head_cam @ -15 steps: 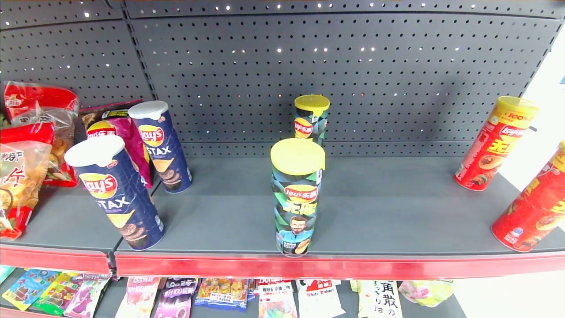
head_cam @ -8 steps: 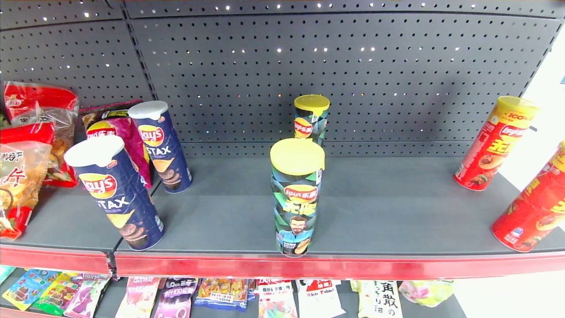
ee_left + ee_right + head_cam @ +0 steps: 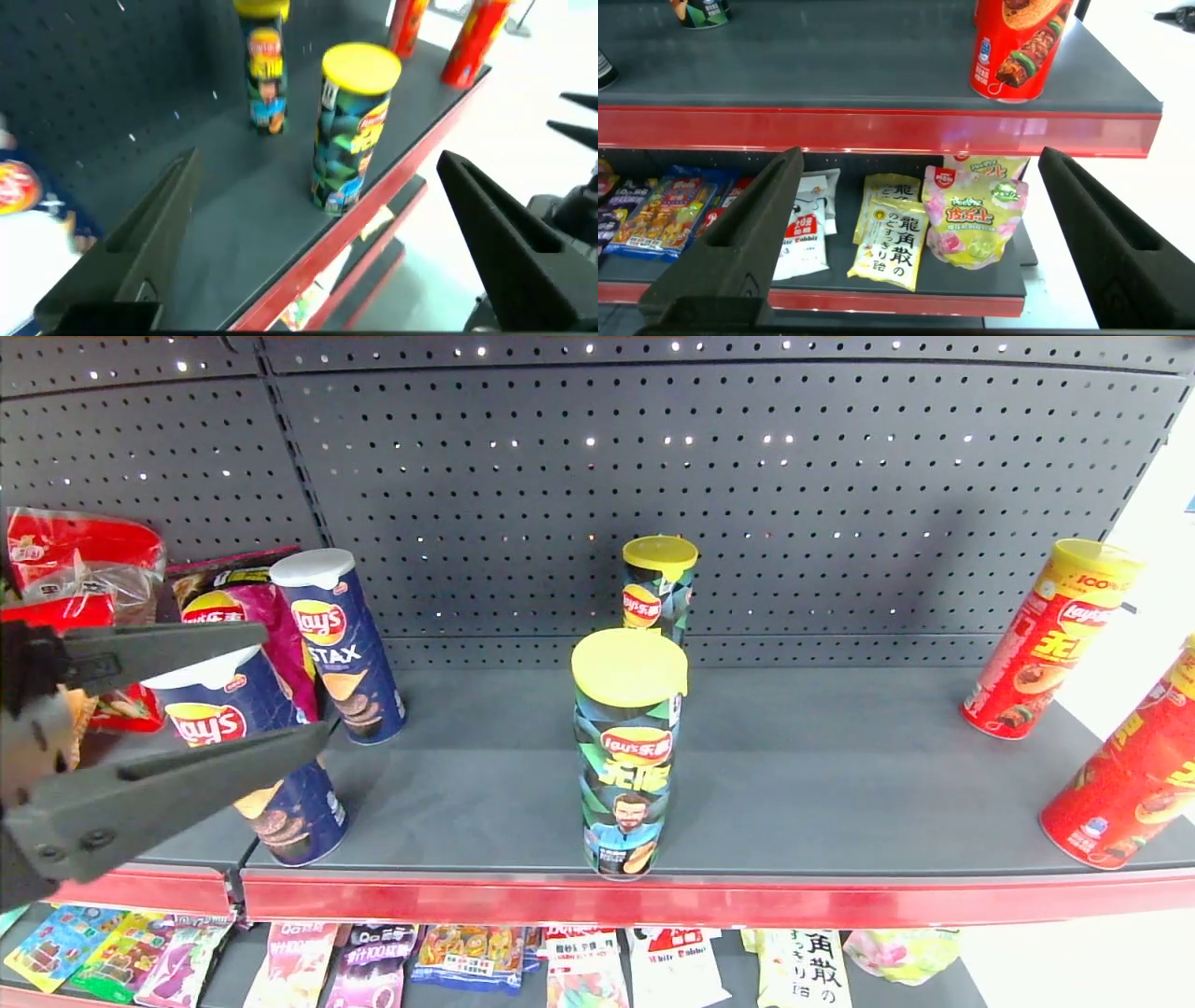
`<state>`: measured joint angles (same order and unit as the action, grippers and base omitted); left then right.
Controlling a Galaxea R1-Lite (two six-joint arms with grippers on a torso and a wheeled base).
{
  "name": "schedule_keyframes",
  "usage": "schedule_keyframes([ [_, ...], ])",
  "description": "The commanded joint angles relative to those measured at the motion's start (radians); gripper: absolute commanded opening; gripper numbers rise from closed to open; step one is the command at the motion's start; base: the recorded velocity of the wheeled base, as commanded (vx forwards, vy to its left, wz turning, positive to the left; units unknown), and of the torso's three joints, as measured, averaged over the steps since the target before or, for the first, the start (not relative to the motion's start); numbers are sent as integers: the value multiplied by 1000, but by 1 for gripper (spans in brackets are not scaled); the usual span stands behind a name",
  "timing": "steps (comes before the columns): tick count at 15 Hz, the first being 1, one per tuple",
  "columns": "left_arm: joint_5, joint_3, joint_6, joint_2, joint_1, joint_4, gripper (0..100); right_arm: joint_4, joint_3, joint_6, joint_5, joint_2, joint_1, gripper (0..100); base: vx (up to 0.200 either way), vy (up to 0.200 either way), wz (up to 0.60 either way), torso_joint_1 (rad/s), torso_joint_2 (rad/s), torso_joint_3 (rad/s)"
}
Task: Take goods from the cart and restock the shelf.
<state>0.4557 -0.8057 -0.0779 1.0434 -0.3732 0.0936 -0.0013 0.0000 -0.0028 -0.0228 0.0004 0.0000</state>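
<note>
My left gripper [image 3: 294, 683] hangs open at the left end of the grey shelf [image 3: 822, 775], holding nothing. Its dark fingers cross in front of the nearer navy chip can [image 3: 280, 803]; a second navy can [image 3: 341, 649] stands behind. In the left wrist view the open left gripper [image 3: 318, 159] faces a green can with a yellow lid [image 3: 353, 131], and another like it [image 3: 263, 70] stands farther back. My right gripper [image 3: 920, 154] is open and empty below the shelf's red front edge [image 3: 878, 126].
Two green cans [image 3: 627, 756] [image 3: 658, 586] stand mid-shelf, and two red cans [image 3: 1046, 639] [image 3: 1125, 775] lean at the right end. Snack bags [image 3: 56, 691] crowd the far left. Flat packets [image 3: 892, 229] lie on the lower shelf. Bare shelf lies between the can groups.
My left gripper has come into the head view from the left, open, in front of the nearer navy can. The cans have not moved.
</note>
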Motion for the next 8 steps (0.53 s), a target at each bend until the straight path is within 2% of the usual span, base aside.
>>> schedule_keyframes([
  [1, -22, -4, -28, 101, -44, 1, 100, 0, 0, 0, 0, 0, 0, 100, 0, 0, 0, 0, 0, 0],
  [6, -23, -4, -65, 210, -47, 0, 100, 0, 0, 0, -2, 0, 0, 100, 0, 0, 0, 0, 0, 0],
  [8, -23, -3, -99, 248, -55, -2, 100, 0, 0, 0, 0, 0, 0, 100, 0, 0, 0, 0, 0, 0],
])
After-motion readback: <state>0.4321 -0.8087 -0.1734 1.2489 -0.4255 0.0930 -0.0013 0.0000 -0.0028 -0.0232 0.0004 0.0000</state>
